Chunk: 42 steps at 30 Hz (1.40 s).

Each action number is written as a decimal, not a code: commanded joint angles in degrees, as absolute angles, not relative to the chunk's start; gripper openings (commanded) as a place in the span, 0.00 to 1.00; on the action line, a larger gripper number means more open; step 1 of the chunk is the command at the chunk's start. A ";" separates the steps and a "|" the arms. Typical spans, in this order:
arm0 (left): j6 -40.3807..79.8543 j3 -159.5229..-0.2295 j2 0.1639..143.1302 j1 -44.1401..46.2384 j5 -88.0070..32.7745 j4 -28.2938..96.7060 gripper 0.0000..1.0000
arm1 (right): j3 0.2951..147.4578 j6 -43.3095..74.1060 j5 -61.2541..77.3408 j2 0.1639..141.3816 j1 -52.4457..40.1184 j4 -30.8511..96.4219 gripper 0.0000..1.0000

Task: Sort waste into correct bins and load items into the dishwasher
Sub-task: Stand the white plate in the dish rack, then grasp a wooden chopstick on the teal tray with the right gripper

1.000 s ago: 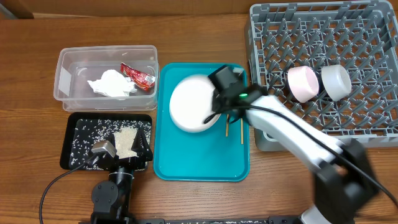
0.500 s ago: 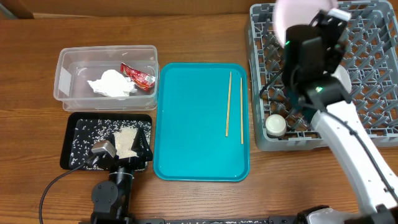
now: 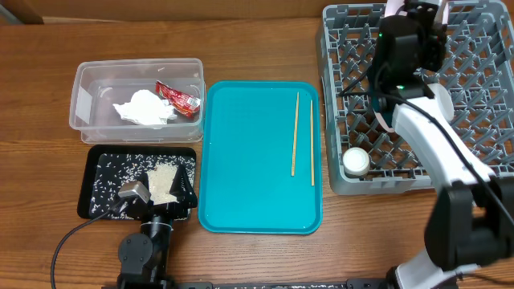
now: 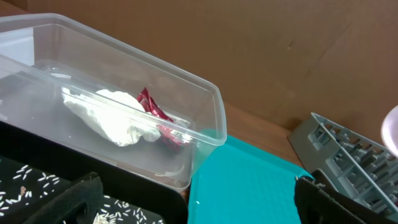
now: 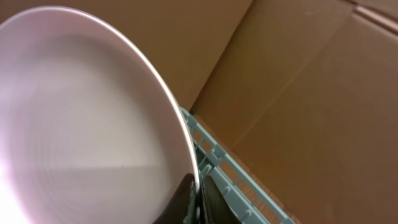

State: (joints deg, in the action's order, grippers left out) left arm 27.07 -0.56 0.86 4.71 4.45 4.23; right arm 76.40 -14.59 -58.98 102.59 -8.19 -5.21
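Two pieces of waste lie in the clear tub (image 4: pixel 124 59) just ahead of the left gripper (image 4: pixel 196 193): the crumpled white napkin (image 4: pixel 112 121) and, touching its far side, the red wrapper (image 4: pixel 155 112). Directly beneath those jaws sits the black tray (image 3: pixel 138 150), scattered with rice grains (image 3: pixel 163 183) that heap up under the fingers. To the right of the jaws, the teal tray (image 3: pixel 249 177) holds the two chopsticks (image 3: pixel 295 132), lying side by side and a little apart. The left jaws are spread wide with nothing between them, and the arm sits low at the near table edge.

Over the dish rack (image 3: pixel 482 120) the right arm reaches toward the far edge. The right gripper (image 5: pixel 198 193) is pinched narrow on the rim of the plate (image 5: pixel 87 124) — it stands on edge above the rack, its face spreading up and left from the jaws. A grey-white bowl (image 3: pixel 442 98) rests in the rack nearer than those jaws, partly hidden by the arm.
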 commanded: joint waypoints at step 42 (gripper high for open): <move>27.66 -0.34 0.25 4.10 3.97 4.12 1.00 | 75.33 18.52 -1.37 102.10 -31.57 42.26 0.68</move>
State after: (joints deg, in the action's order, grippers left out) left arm 27.07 -0.54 0.86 4.71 4.43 4.23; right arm 76.58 15.03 -8.43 99.24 -31.55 42.00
